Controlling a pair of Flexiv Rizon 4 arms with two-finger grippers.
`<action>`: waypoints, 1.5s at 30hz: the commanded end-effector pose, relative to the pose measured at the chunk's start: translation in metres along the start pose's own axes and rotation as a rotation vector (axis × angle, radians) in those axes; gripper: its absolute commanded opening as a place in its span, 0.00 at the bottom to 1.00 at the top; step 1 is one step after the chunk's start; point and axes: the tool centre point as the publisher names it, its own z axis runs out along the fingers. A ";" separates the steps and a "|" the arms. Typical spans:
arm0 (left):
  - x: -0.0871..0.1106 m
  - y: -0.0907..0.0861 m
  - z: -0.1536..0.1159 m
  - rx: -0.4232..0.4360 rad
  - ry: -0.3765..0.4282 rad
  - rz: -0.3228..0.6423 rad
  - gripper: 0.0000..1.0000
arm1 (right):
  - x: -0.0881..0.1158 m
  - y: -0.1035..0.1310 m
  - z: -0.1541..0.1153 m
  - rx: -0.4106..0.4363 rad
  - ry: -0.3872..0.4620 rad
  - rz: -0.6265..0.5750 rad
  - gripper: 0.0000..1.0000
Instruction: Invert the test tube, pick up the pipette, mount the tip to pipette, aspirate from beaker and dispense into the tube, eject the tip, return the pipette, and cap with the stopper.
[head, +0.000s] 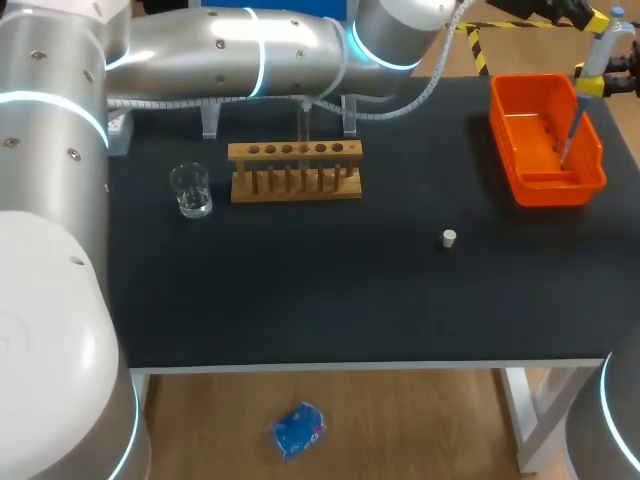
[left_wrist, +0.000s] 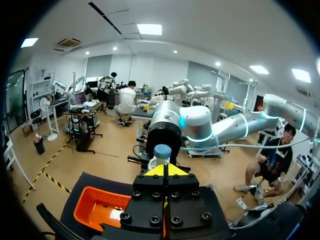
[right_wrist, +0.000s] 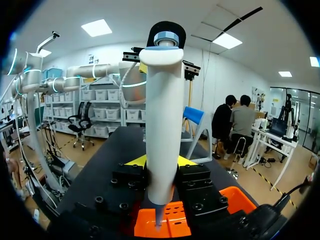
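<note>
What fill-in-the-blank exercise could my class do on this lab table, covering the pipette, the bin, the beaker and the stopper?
1. The pipette is held in the ___ claw.
2. Its lower end hangs over the ___ bin.
3. The beaker stands beside a rack made of ___.
4. The stopper lying on the table is ___ in colour.
Missing words: right, orange, wood, white.
</note>
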 end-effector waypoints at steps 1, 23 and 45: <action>-0.004 0.010 0.007 0.010 0.004 -0.007 0.00 | 0.001 0.007 0.000 0.009 0.004 -0.001 0.00; 0.003 -0.006 -0.017 -0.027 -0.055 0.019 0.00 | 0.001 0.007 0.000 0.009 0.004 -0.001 0.00; -0.014 -0.031 -0.005 -0.074 -0.020 0.068 0.00 | 0.001 0.007 0.000 0.009 0.004 -0.001 0.00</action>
